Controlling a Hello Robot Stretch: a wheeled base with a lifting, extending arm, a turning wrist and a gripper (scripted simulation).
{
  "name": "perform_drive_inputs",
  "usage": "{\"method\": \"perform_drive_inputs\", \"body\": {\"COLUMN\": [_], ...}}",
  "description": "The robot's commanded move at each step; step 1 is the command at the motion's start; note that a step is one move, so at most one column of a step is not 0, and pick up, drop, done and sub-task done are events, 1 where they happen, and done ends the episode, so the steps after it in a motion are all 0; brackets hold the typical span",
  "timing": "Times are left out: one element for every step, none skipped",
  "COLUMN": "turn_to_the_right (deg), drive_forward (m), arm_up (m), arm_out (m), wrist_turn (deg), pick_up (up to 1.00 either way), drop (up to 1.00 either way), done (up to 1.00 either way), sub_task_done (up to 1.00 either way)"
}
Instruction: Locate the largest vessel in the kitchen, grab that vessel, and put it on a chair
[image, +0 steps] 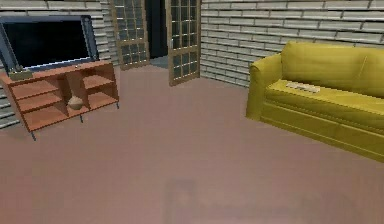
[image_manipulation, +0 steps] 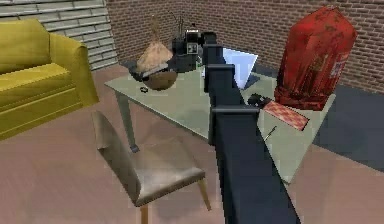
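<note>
M: Logging position first. What lies ahead?

R: Forward view: brown floor (image: 150, 160); flat television (image: 48, 40) on an orange wooden shelf stand (image: 65, 95) at the left; glass-paned double doors (image: 150, 35) in the back wall; yellow sofa (image: 320, 90) at the right, with a pale flat thing (image: 303, 87) on its seat.

M: Arm side?

R: Pale green table (image_manipulation: 180, 105) before a red brick wall (image_manipulation: 250, 20). The arm (image_manipulation: 240, 150) rises as a dark bar across the tabletop. The gripper (image_manipulation: 197, 47) sits at its far end, among dark things at the table's far edge. Cannot tell whether it holds anything.

M: Vessel?

R: Candidate only: a dark round bowl (image_manipulation: 158, 78) on the table's left part, left of the arm. A tan peaked thing (image_manipulation: 155, 55) is in or behind it, cannot tell which. Cannot tell whether this bowl is the task's vessel. The chair (image_manipulation: 165, 175), tan seat, stands at the table's near side, below the bowl in the picture and apart from it.

M: Rest of the tabletop?

R: Open laptop (image_manipulation: 238, 65) just right of the arm; large red crumpled object (image_manipulation: 315, 55) at the right end; flat red thing (image_manipulation: 285, 115) in front of it.
</note>
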Motion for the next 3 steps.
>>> {"method": "perform_drive_inputs", "body": {"turn_to_the_right": [0.0,0.0,0.0], "drive_forward": [0.00,0.00,0.00], "arm_up": [-0.34,-0.32,0.00], "arm_out": [0.00,0.00,0.00], "wrist_turn": [0.0,0.0,0.0], "pick_up": [0.00,0.00,0.00], "drop": [0.00,0.00,1.00], "done": [0.00,0.00,0.00], "sub_task_done": [0.00,0.00,0.00]}}
